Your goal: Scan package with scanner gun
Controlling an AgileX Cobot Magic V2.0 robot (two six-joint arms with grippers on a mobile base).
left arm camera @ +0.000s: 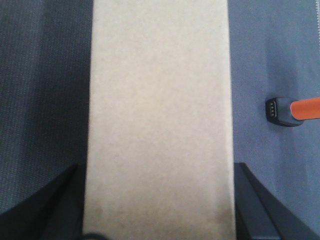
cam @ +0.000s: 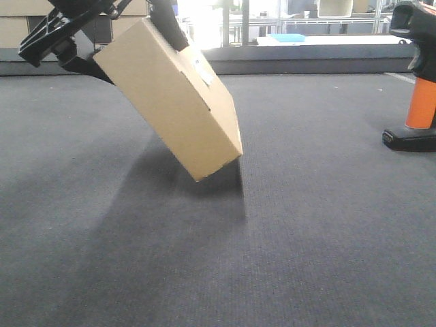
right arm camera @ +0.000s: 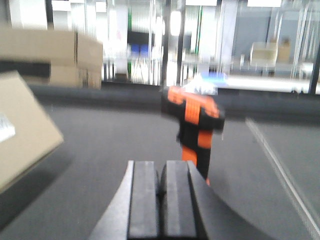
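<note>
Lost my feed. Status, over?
Left end effector shut on package, tilted. Right end effector shut, empty, facing scanner gun. Nothing between.

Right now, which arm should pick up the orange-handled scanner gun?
Right. The right fingers, shut and empty, face the orange-and-black scanner gun straight ahead; the left fingers grip the tilted tan cardboard box.

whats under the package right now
Beneath the package, held tilted by the left hand, only grey carpet and shadow show. Whether its lowest corner touches the carpet cannot be seen.
</note>
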